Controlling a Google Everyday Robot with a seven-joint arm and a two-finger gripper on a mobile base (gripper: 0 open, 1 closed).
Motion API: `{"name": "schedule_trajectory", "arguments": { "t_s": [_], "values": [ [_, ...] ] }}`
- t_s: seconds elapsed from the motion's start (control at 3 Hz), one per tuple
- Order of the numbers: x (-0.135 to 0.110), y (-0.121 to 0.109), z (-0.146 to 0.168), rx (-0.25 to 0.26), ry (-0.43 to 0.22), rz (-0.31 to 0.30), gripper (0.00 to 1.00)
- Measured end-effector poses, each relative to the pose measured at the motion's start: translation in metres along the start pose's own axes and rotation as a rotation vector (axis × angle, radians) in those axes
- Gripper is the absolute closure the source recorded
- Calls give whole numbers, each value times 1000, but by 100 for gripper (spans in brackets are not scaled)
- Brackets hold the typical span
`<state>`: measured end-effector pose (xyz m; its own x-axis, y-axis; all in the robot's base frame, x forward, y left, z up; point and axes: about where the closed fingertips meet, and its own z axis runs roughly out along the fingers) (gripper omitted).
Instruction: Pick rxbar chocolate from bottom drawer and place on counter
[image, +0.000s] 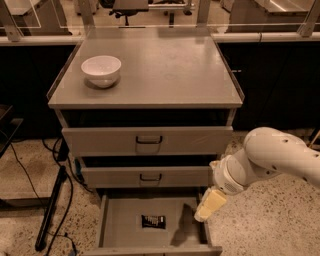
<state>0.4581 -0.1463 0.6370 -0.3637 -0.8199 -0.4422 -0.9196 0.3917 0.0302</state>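
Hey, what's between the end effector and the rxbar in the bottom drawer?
Camera view: only bare drawer floor and the arm's shadow, between the end effector at the drawer's right edge and the rxbar.

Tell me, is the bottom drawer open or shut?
Open. The bottom drawer is pulled out, its grey floor exposed with the chocolate bar lying flat on it. The hand hangs over its right edge.

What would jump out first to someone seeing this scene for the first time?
The bulky white arm at lower right stands out, its gripper hanging over the right edge of the open bottom drawer. A small black bar lies in that drawer, and a white bowl sits on the counter, on the left.
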Motion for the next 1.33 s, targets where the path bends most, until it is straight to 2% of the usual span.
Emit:
{"name": "schedule_trajectory", "arguments": {
  "t_s": [0.33,0.67,1.0,1.33],
  "values": [
    [0,0,0,0,0,0,0],
    [3,2,29,-2,4,8,0],
    [7,-7,78,18,0,11,0],
    [7,-7,79,18,0,11,0]
  ]
}}
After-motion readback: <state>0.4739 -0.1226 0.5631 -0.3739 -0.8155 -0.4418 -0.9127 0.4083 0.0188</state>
